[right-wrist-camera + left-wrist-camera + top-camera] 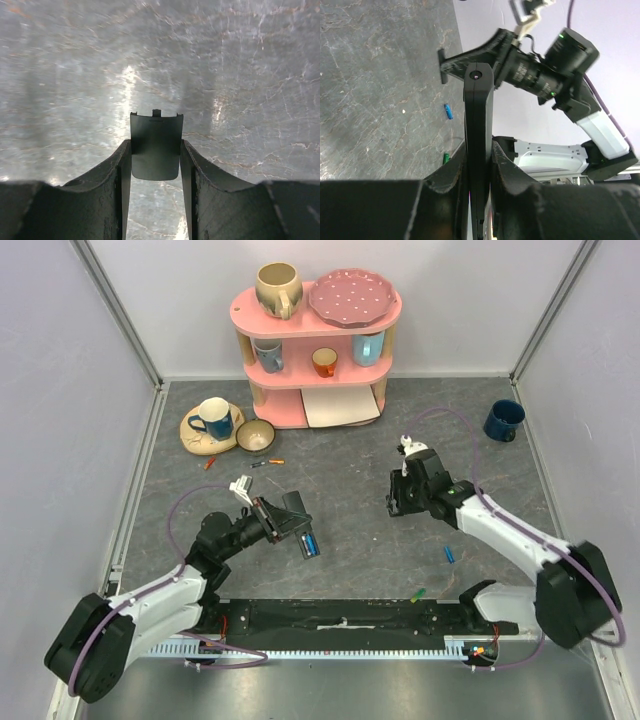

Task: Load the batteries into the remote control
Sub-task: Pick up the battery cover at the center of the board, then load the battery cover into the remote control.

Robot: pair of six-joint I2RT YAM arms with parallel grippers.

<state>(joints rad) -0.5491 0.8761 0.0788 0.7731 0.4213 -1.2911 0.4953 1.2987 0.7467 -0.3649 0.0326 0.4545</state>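
My left gripper (283, 520) is shut on the black remote control (300, 527) and holds it above the table's middle. A blue battery (311, 543) shows in its open back. In the left wrist view the remote (479, 120) stands edge-on between the fingers (445, 175). My right gripper (398, 502) hangs to the right, shut on the remote's black battery cover (155, 147), which spans both fingers (120, 165). Loose batteries lie on the table: blue (449, 553), green (418, 594), orange (272, 462) and red (210, 462).
A pink shelf (318, 350) with mugs and a plate stands at the back. A plate with a blue mug (212, 420) and a bowl (255, 435) sit at back left, a dark blue mug (503, 420) at back right. White walls enclose the table.
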